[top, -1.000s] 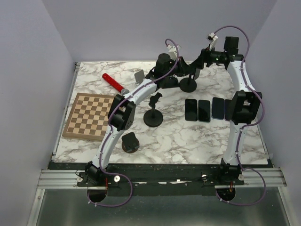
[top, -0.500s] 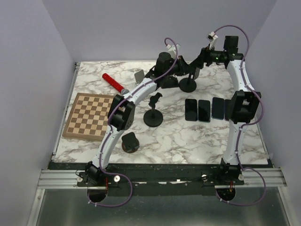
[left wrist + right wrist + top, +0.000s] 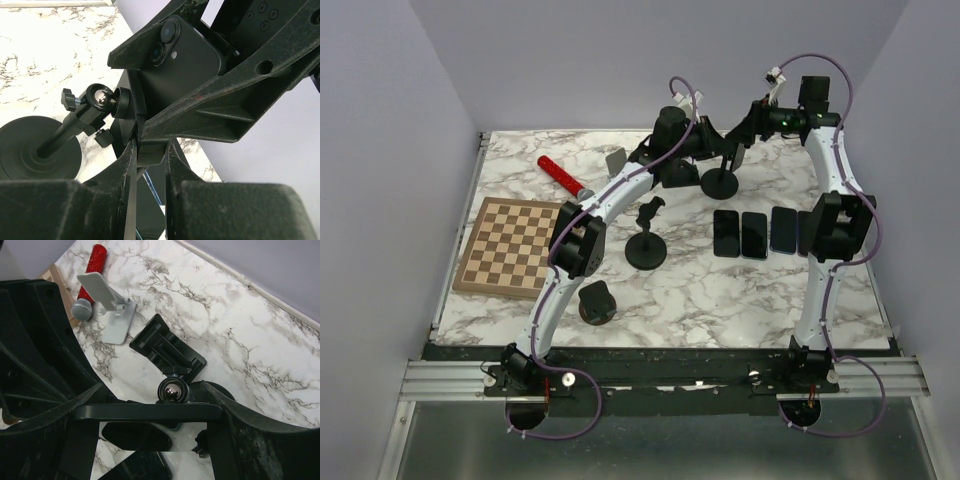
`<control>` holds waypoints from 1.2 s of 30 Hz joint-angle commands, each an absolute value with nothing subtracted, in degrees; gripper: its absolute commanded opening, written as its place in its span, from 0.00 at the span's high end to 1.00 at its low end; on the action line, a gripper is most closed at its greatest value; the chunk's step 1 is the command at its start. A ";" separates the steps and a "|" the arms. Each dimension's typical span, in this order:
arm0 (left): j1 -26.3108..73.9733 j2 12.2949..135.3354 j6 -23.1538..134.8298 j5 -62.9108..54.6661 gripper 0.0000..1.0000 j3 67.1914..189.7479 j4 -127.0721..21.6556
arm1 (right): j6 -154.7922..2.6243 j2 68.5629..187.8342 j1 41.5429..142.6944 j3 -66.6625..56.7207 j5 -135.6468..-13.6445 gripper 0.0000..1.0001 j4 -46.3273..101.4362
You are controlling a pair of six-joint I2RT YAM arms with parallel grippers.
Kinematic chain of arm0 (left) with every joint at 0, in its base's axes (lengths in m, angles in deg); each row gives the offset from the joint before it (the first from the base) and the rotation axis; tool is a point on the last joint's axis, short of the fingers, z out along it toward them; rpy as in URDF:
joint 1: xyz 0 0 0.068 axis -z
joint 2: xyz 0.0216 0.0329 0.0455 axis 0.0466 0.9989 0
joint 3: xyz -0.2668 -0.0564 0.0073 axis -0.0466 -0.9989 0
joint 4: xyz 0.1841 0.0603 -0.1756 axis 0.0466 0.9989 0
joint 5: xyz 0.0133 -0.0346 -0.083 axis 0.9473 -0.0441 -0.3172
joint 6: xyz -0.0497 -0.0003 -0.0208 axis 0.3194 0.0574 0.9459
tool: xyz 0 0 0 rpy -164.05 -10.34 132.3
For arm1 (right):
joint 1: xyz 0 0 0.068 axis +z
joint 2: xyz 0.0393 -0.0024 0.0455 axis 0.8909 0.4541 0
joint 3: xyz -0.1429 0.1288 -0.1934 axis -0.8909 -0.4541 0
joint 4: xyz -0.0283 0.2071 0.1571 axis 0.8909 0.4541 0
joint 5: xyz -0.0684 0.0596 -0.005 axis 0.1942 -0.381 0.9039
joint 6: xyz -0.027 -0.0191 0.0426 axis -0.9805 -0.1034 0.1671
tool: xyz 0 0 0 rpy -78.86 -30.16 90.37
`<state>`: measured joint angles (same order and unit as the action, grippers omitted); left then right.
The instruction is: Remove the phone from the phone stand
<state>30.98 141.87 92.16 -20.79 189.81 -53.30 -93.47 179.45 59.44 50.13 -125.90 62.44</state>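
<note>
The phone, dark with two camera lenses, sits in the clamp of the phone stand at the back of the table. The stand's round base rests on the marble. My left gripper is shut on the lower part of the stand's clamp, just below the phone. My right gripper reaches in from the right, and its fingers press on the two long sides of the phone, seen edge-on above the stand's ball joint. In the top view both grippers meet over the stand.
Four phones lie flat to the right of centre. A second black stand and a small black mount stand mid-table. A loose black clamp, a grey stand, a red microphone and a chessboard lie to the left.
</note>
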 commanded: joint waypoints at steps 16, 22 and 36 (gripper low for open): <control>28.32 142.90 93.57 -10.31 1.00 184.95 -45.48 | -72.15 165.96 56.18 34.78 -124.74 0.99 47.31; 28.90 141.41 93.42 -10.37 1.00 182.17 -49.14 | -58.20 154.61 56.20 23.84 -119.64 0.99 36.63; 31.96 140.14 92.49 -10.57 0.80 182.09 -52.35 | -59.37 144.34 56.30 15.60 -107.18 0.99 43.59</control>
<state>31.57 139.90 91.41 -11.59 184.83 -59.47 -60.31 145.55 56.18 16.91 -110.88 42.12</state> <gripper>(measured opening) 0.249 0.795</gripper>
